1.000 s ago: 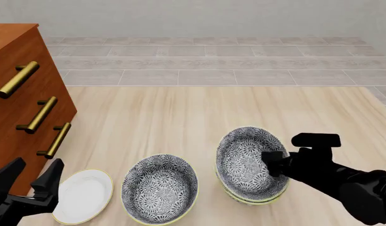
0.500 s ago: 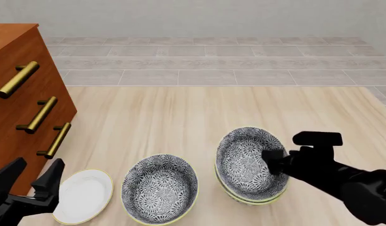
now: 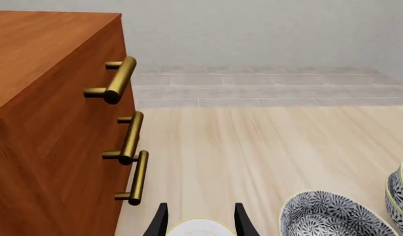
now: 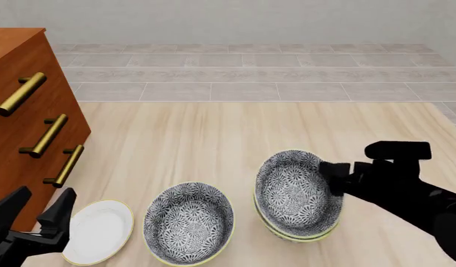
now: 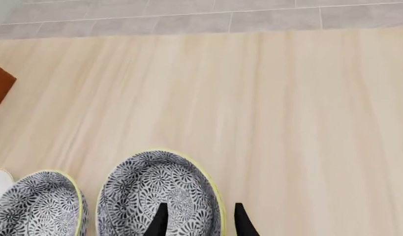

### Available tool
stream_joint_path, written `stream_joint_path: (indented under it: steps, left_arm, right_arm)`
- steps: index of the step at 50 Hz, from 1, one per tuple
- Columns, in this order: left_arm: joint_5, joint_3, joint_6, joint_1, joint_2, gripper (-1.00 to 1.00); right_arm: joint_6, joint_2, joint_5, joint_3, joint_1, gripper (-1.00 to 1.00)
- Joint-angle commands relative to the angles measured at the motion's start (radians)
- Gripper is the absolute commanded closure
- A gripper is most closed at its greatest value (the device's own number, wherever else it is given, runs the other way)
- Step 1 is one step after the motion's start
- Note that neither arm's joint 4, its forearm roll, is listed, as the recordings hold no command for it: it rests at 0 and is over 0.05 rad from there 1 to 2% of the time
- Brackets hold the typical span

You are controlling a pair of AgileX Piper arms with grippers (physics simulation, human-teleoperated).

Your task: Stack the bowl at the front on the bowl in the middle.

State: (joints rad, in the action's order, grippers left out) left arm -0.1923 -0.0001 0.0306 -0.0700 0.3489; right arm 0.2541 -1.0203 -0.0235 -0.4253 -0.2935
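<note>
Right gripper (image 4: pixel 336 177): jaws spread, over the stack's right rim, holding nothing.
Left gripper (image 4: pixel 36 210): jaws spread, idle at lower left.
Bowl at the front (image 4: pixel 297 191): lower right of centre, nested on the bowl in the middle (image 4: pixel 298 236).
Progress: stack looks done; only retreat left.
Look: blue-grey floral, pale-yellow rim.
</note>
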Motion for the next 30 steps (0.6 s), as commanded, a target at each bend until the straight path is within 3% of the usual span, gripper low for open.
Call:
stream_joint_path:
  steps: [1, 8, 16, 30]
  left_arm:
    - [0.001, 0.000, 0.010, 0.010, -0.006, -1.00]
    - [0.005, 0.000, 0.008, 0.011, -0.010, -1.00]
    - [0.000, 0.000, 0.007, 0.010, -0.004, -1.00]
    - [0.001, 0.000, 0.007, 0.007, -0.005, -1.00]
  right_arm:
    - [-0.055, 0.161, -0.146, -0.070, 0.001, -1.00]
    - [-0.099, 0.256, -0.190, -0.082, 0.014, -1.00]
    - [-0.076, 0.360, -0.252, -0.090, -0.008, -1.00]
    - [-0.096, 0.557, -0.358, -0.143, 0.027, -1.00]
